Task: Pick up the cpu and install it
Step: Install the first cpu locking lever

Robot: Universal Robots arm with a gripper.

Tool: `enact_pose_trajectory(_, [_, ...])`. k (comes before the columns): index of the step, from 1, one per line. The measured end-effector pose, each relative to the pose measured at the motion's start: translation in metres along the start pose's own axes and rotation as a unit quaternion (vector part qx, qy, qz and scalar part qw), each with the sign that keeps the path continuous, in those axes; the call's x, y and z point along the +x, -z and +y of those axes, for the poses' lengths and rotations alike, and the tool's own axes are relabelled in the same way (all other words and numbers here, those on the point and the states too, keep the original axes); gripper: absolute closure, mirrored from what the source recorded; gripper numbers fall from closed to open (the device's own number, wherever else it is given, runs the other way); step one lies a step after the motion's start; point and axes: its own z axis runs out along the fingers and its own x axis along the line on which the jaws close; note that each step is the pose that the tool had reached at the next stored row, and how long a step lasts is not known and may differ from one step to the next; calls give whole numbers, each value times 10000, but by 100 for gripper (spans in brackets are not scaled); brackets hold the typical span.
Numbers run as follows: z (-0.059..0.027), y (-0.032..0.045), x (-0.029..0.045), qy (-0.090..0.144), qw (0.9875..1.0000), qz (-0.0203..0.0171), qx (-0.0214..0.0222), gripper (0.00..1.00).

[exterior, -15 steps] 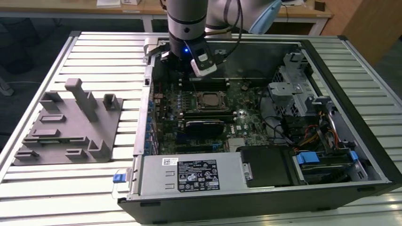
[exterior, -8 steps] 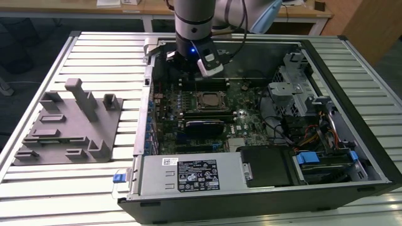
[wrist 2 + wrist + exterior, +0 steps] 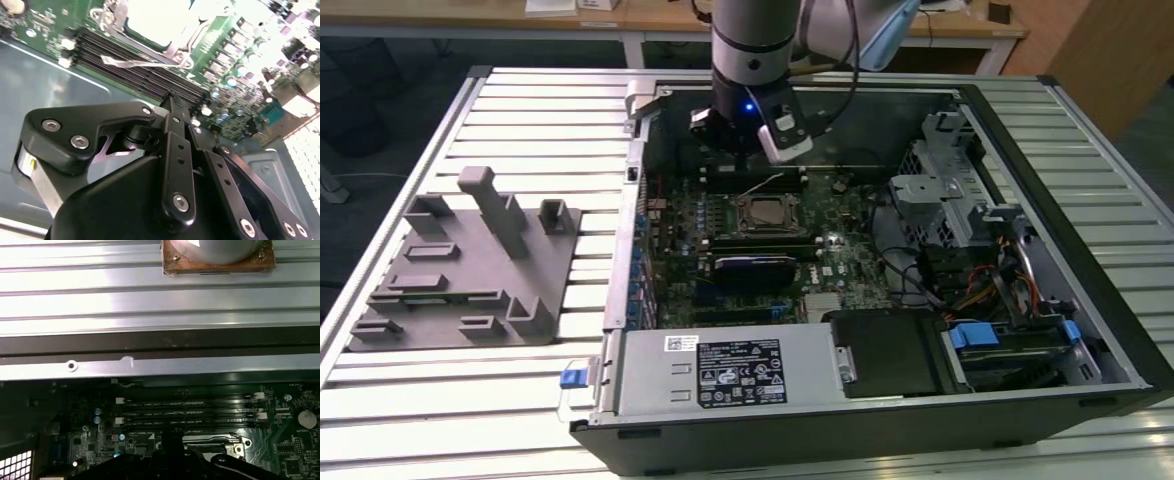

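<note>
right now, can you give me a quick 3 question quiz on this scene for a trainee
1. True or false: the grey tray lies outside the computer case, on the exterior view's left.
2. The gripper hangs nearest to: A) the memory slots; B) the power supply; C) the blue drive latch.
3. Where is the cpu?

Key: 1 true. 2 A. 3 It lies in the socket on the motherboard, not in the gripper.
</note>
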Motion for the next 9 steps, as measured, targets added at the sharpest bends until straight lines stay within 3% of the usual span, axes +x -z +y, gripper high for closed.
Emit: enact_pose_trajectory(9, [8, 0, -153, -61, 10000, -15, 0, 89])
